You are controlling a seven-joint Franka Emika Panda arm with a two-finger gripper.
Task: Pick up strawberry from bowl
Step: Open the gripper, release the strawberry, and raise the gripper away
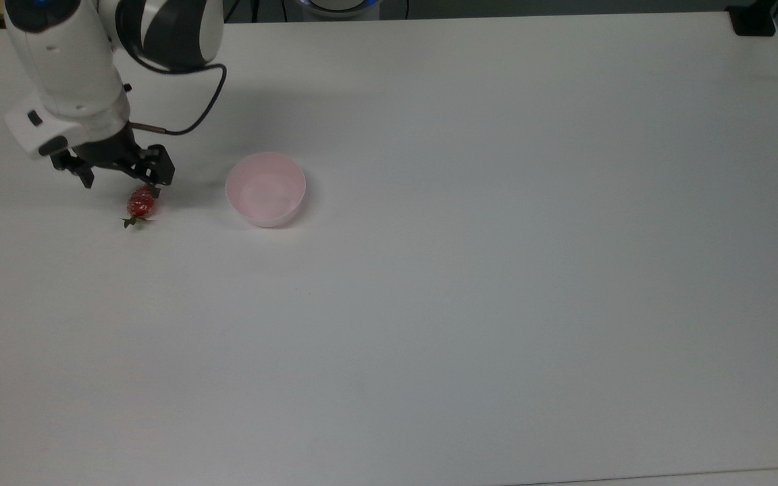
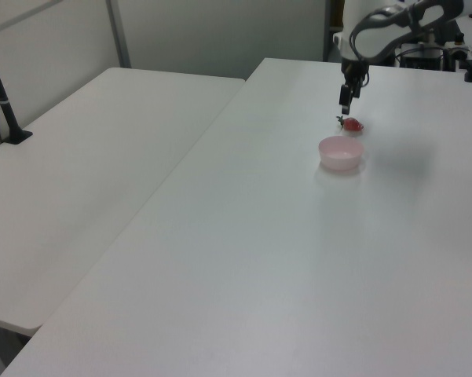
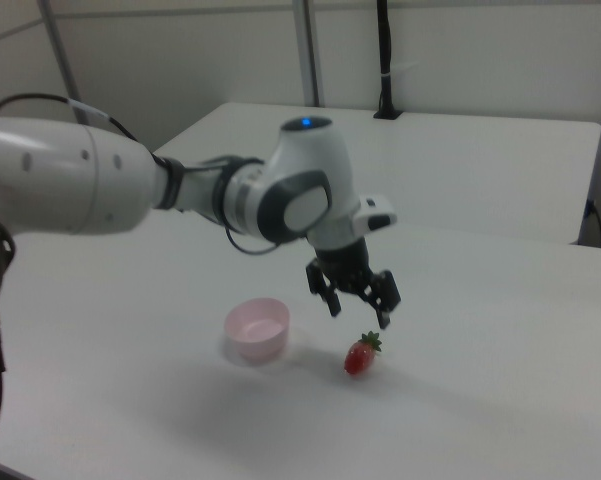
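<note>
Item, top view's left: my black two-finger gripper hangs over the white table, fingers spread apart and holding nothing, just above the small glossy red toy strawberry with green leafy top, which lies on its side on the table. Item, to the top view's right of it: the small round pale pink bowl, upright, nothing inside, clear of the berry. I judge the lift-out done and the fruit set down; my next move calls only for a straight rise clear of it.

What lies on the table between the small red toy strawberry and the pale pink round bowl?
Nothing: the top view shows bare white table between the strawberry and the bowl.
</note>
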